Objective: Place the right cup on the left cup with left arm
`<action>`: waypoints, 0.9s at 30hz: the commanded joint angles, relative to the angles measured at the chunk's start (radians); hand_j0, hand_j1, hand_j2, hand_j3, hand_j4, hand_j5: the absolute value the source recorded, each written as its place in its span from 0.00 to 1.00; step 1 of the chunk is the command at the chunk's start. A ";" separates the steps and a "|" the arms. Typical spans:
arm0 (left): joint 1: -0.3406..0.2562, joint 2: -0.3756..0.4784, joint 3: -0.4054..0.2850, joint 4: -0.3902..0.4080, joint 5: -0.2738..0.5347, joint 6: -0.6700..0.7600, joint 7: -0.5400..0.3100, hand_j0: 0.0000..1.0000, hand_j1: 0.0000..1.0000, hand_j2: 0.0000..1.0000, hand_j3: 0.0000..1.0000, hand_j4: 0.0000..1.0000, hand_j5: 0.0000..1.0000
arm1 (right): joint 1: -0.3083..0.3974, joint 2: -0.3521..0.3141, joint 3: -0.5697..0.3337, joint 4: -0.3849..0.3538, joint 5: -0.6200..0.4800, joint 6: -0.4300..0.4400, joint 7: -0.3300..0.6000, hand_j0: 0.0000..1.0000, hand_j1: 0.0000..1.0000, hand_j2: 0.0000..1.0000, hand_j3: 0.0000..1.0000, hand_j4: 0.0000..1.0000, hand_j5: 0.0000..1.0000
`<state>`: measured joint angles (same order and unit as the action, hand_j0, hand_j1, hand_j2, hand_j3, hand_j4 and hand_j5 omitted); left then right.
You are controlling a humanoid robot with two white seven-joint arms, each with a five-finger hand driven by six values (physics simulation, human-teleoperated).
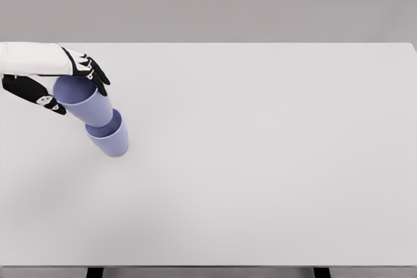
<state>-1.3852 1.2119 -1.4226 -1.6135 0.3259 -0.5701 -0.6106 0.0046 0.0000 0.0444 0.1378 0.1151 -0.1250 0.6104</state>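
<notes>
Two blue cups on white table, head view. Lower cup stands on table's left part. Upper cup tilted, base set into lower cup's mouth (nested, not seated straight). Left hand up-left of lower cup, fingers and thumb wrapped round upper cup's rim, grasping it.

Left hand curled in grasp

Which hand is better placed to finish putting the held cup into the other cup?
The left hand. It already grips the upper cup, whose base sits in the mouth of the lower cup on the table. The right arm is not in view.
</notes>
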 commanded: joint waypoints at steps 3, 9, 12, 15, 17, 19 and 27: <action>0.003 0.000 0.002 -0.003 0.007 0.003 0.000 0.65 0.65 0.65 0.65 0.65 0.65 | 0.000 0.000 0.000 0.000 0.001 -0.001 0.000 1.00 1.00 1.00 1.00 1.00 1.00; 0.003 -0.002 0.002 -0.003 0.007 0.004 0.000 0.88 0.88 0.88 0.88 0.88 0.88 | 0.000 0.000 0.000 0.000 0.001 -0.001 0.000 1.00 1.00 1.00 1.00 1.00 1.00; 0.003 0.000 0.002 -0.003 0.009 0.007 0.000 0.89 0.89 0.89 0.89 0.89 0.89 | 0.000 0.000 0.000 0.000 0.001 -0.001 0.000 1.00 1.00 1.00 1.00 1.00 1.00; 0.003 0.000 0.002 -0.003 0.007 0.009 0.000 0.89 0.89 0.89 0.89 0.89 0.89 | 0.000 0.000 0.000 0.000 0.001 -0.001 0.000 1.00 1.00 1.00 1.00 1.00 1.00; 0.003 0.001 0.002 -0.003 0.009 0.010 0.000 0.89 0.89 0.89 0.89 0.89 0.89 | 0.000 0.000 0.000 0.000 0.001 -0.001 0.000 1.00 1.00 1.00 1.00 1.00 1.00; 0.003 0.001 0.002 -0.003 0.007 0.010 0.000 0.89 0.89 0.89 0.89 0.89 0.89 | 0.000 0.000 0.000 0.000 0.001 -0.001 0.000 1.00 1.00 1.00 1.00 1.00 1.00; 0.003 0.001 0.002 -0.017 0.012 0.006 0.000 0.89 0.89 0.89 0.89 0.89 0.89 | 0.000 0.000 0.000 0.000 0.001 -0.001 0.000 1.00 1.00 1.00 1.00 1.00 1.00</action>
<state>-1.3821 1.2131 -1.4224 -1.6260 0.3293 -0.5645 -0.6112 0.0046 0.0000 0.0444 0.1377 0.1151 -0.1250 0.6104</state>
